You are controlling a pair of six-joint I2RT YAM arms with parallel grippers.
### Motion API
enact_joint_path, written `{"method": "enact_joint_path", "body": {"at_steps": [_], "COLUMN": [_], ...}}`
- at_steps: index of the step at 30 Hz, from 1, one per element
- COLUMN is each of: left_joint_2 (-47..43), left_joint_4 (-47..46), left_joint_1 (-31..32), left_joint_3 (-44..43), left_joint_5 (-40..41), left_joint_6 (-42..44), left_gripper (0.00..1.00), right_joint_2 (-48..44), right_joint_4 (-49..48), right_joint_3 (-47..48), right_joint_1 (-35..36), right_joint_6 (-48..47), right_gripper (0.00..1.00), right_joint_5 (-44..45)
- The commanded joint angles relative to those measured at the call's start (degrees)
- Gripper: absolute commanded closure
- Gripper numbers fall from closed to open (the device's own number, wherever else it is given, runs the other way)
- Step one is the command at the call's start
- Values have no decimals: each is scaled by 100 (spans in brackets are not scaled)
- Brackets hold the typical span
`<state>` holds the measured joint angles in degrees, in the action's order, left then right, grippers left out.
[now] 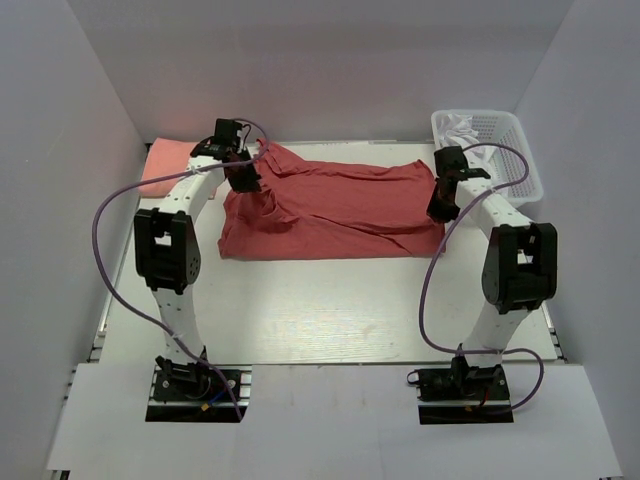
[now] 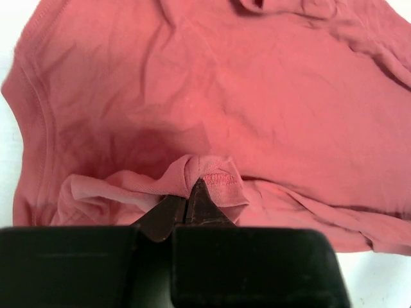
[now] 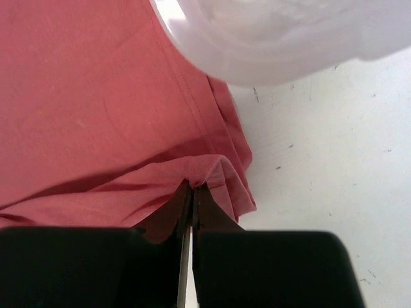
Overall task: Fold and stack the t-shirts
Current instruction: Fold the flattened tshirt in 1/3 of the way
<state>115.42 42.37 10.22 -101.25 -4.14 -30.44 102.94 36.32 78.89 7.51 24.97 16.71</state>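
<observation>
The brick-red t-shirt [image 1: 335,205] is spread, rumpled, across the far middle of the table [image 1: 330,320], stretched between the two arms. The salmon-pink t-shirt [image 1: 165,162] is seen at the far left corner, partly hidden behind the left arm and well apart from the work. A puckered bit of the red shirt's left end, with a stitched hem in it, is pinched by the closed left gripper [image 2: 192,196]. A fold at its right edge is clamped by the right gripper [image 3: 191,192], whose jaws are pressed together on the cloth. The white basket [image 1: 495,150] stands just beside that right edge. Only a little cloth is held at each tip, so a slip is judged likely if the shirt is pulled taut or lifted unevenly. On the left, more than one layer appears to be gathered, by which a crooked fold could be caused. If the right end is swung outward, the hem could be caught on the basket.
</observation>
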Motion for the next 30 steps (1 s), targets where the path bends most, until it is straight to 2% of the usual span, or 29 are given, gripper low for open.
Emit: {"method": "enact_joint_path", "body": {"at_steps": [1,3,5,6,9,10,11,12,13,14,17,21,22,23,25,28,29,30], "left_joint_2": [33,147,392,490,867,956,1043,1192,1255,1325,1440,1063,949,826,369,-419,-641,-852], "left_joint_4": [-106,-168,-168,-107,-36,-36,-36,-36,-36,51,263,316,316,264,263,-70,-384,-553], "left_joint_1": [-99,-151,-152,-152,-213,-213,-213,-265,-266,-266,-319,-371,-371,-371,-319,-196,-196,-196], "left_joint_3": [-351,-447,-693,-903,-1264,-1474,-1572,-1738,-1827,-1924,-2206,-1917,-1820,-1558,-1223,-126,625,1016], "left_joint_5": [-78,-78,-78,-130,-306,-385,-386,-542,-544,-596,-597,-492,-491,-439,-438,-368,-490,-630], "left_joint_6": [90,90,90,90,90,90,90,90,90,90,90,90,143,143,143,143,65,-6], "left_gripper": [100,100,100,100,73,48,43,30,11,0,0,0,0,0,0,0,0,0], "right_joint_2": [139,200,323,332,359,411,420,438,455,455,368,-9,-150,-212,-397,-538,-459,-415], "right_joint_4": [68,43,7,-97,-283,-292,-283,-309,-283,-257,-256,-519,-555,-703,-810,-1100,-1152,-1127], "right_joint_3": [433,521,680,706,803,829,943,961,996,1049,1084,682,593,505,57,-453,-532,-542], "right_joint_1": [-56,-57,-56,-65,-48,-48,-39,-48,-39,-56,-21,5,5,40,93,207,225,233], "right_joint_6": [-36,-45,-184,-238,-449,-502,-502,-519,-537,-555,-642,-818,-836,-819,-854,-871,-889,-837], "right_gripper": [96,86,86,81,70,66,65,59,53,53,51,36,30,10,10,10,10,10], "right_joint_5": [271,289,167,88,-210,-229,-238,-282,-291,-282,-440,-983,-1116,-1196,-1511,-1618,-1610,-1627]}}
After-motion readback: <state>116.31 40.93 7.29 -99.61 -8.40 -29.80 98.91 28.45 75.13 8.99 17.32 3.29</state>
